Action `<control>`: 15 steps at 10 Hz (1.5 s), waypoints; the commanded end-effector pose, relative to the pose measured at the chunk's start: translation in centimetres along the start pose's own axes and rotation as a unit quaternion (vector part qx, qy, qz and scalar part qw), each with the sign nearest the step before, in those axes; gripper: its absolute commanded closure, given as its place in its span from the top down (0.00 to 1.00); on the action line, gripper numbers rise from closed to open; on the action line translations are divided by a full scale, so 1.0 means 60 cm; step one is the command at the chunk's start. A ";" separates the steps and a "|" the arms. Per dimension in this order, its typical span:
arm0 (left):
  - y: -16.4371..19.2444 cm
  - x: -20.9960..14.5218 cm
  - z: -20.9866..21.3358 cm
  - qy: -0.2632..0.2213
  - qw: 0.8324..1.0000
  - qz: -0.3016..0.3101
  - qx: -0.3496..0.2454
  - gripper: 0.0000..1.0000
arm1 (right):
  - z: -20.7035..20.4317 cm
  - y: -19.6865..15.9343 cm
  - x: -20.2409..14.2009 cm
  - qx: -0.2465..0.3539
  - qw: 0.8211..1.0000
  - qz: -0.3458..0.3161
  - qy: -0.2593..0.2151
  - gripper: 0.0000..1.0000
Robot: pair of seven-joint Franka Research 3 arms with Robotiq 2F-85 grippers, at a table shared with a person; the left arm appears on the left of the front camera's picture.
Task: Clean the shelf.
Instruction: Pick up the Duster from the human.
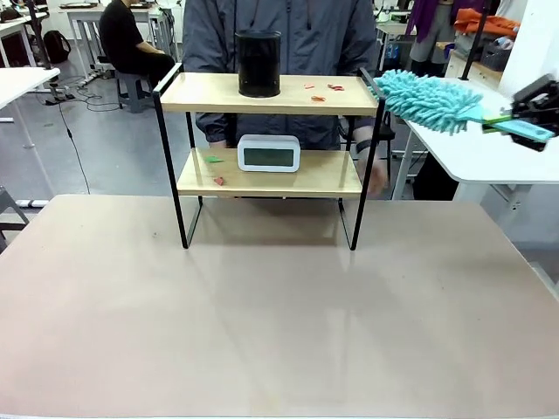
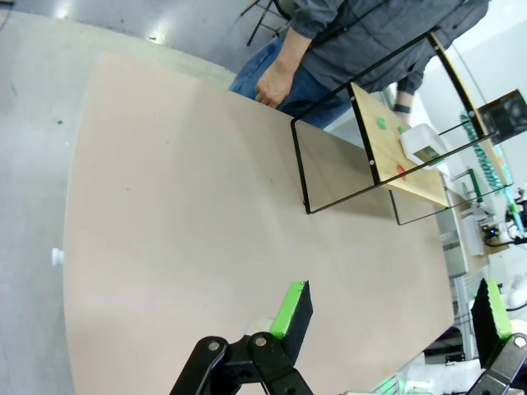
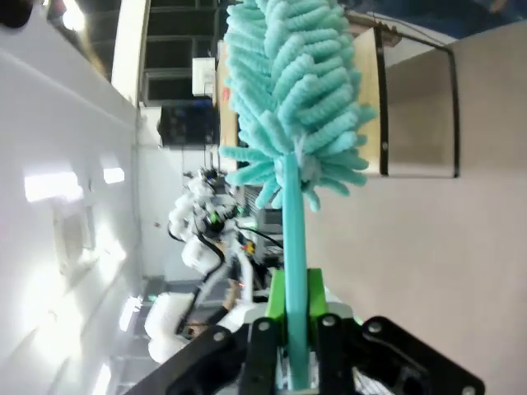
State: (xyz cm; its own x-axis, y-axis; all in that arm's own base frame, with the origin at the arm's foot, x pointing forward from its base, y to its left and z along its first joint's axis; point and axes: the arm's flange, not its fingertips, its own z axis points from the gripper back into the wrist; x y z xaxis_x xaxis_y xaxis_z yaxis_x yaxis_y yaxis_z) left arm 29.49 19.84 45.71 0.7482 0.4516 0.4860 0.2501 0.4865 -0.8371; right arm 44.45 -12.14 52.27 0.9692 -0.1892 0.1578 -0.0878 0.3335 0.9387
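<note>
Shelf (image 1: 201, 92) stood mid far edge of desk (image 1: 262, 332), paper scraps (image 1: 319, 90) on both boards | right gripper (image 3: 295, 300) clamped duster (image 1: 428, 100) handle, head beside top board's right end, apparently ready to sweep | left gripper (image 2: 392, 309) fingers spread, empty.

Teal duster (image 1: 428, 100), black cylinder (image 1: 259, 63), white clock (image 1: 269, 154), light wood shelf (image 1: 201, 92) in black frame, red scraps (image 1: 334, 86).

A grey floor (image 1: 113, 148) is stretching across the upper left of the frame, where black cables (image 1: 77, 90) are trailing. A person in black (image 1: 122, 35) is sitting there among white desks (image 1: 22, 80). Another white desk (image 1: 480, 157) is standing at the right edge.
</note>
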 end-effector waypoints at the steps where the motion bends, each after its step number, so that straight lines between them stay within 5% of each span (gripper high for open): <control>1: 0.000 -0.002 -0.001 -0.007 1.000 -0.010 -0.009 1.00 | 0.105 0.051 -0.157 -0.021 0.997 0.064 0.043 0.00; 4: 0.000 -0.002 -0.001 -0.007 1.000 -0.010 -0.009 1.00 | 0.216 0.007 -0.290 -0.017 0.995 0.068 0.077 0.00; 6: 0.000 -0.002 -0.001 -0.007 1.000 -0.010 -0.009 1.00 | 0.227 -0.025 -0.331 -0.006 0.991 0.084 0.101 0.00; 8: 0.000 -0.002 -0.001 -0.007 1.000 -0.010 -0.009 1.00 | 0.187 -0.051 -0.330 -0.056 0.986 0.092 0.129 0.00; 9: 0.000 -0.002 -0.001 -0.007 1.000 -0.010 -0.009 1.00 | 0.231 -0.024 -0.350 -0.018 0.993 0.068 0.100 0.00; 15: 0.000 -0.002 -0.001 -0.007 1.000 -0.010 -0.009 1.00 | 0.231 -0.024 -0.350 -0.018 0.993 0.068 0.100 0.00</control>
State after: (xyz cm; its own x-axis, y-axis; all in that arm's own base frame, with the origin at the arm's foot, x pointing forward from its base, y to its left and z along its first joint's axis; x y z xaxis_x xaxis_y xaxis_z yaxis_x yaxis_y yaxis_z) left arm 29.47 19.82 45.71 0.7487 0.4509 0.4860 0.2509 0.4858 -0.8373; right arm 21.14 -21.45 51.13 0.9748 0.0572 0.2158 -0.2205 0.3983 0.8904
